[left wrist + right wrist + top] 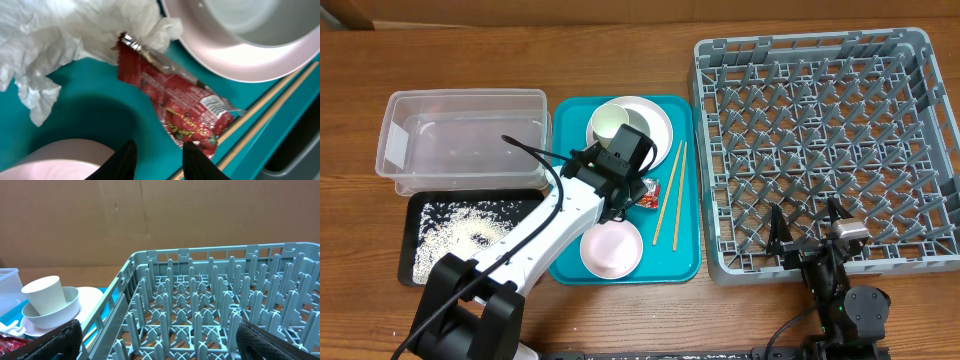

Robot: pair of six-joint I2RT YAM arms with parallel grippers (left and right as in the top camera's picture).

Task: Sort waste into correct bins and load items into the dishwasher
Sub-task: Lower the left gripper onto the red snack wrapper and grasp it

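Left gripper (159,161): two black fingers at the bottom edge of the wrist view, partly apart, with only the smooth teal tray (90,115) between them; it is grasping nothing. The lower end of the red sauce packet (175,107) lies just above the right-hand finger. The packet is flat, glossy, crinkled foil, and it runs diagonally up-left to a crimped silver edge that meets the crumpled napkin (65,30), soft creased white paper filling the upper left. Smooth rim of the small plate (60,160) sits at lower left. The large plate (220,62), pinkish-white and glazed, curves across the upper right. The chopsticks (265,115), thin pale wood, lie diagonally at lower right, just beside the packet's lower end. Overhead: the white-and-black left arm crosses the centre of the tray, covering the napkin and most of the packet. The cup (610,122) stands in the bowl (55,316) on the large plate at the tray's top. The clear tub (460,140) is at upper left, with the black tray (408,240) just below it, strewn with rice grains (450,235). The grey pegged dish rack (820,150) fills the right. The right gripper (807,230) is at its lower edge, jaws wide, empty.
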